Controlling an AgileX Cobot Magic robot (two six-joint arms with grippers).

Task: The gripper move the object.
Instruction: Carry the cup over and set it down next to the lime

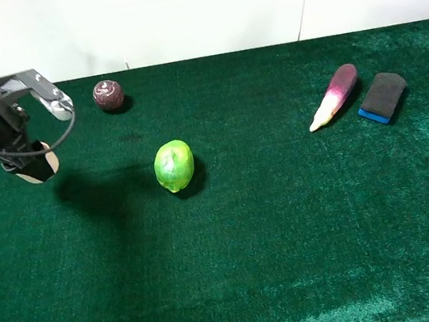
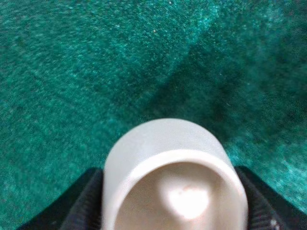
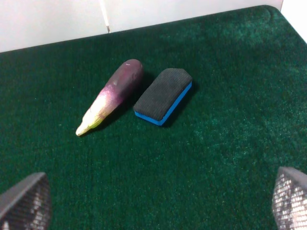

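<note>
From the high camera I see the left claw [image 1: 25, 161] at the far left edge of the green tabletop [image 1: 292, 238], clamped around the cream cup [image 1: 45, 165], of which only a pale sliver shows below the black arm. The arm's shadow falls on the cloth between the cup and the green fruit [image 1: 174, 166], which sits near the middle. A maroon ball [image 1: 108, 94] lies toward the back edge, near the arm's silver part. Well off to the right, an eggplant [image 1: 333, 96] and a black eraser with a blue base [image 1: 382, 97] lie just beside each other. On my left wrist camera the cup [image 2: 172, 177] fills the lower frame, mouth toward the lens, pale orange inside, with black fingers [image 2: 79, 208] pressed against both its sides. On my right wrist camera the right claw [image 3: 156, 203] stands wide apart with nothing between its tips, and the eggplant [image 3: 112, 96] and eraser [image 3: 163, 96] lie on the cloth ahead of it.
</note>
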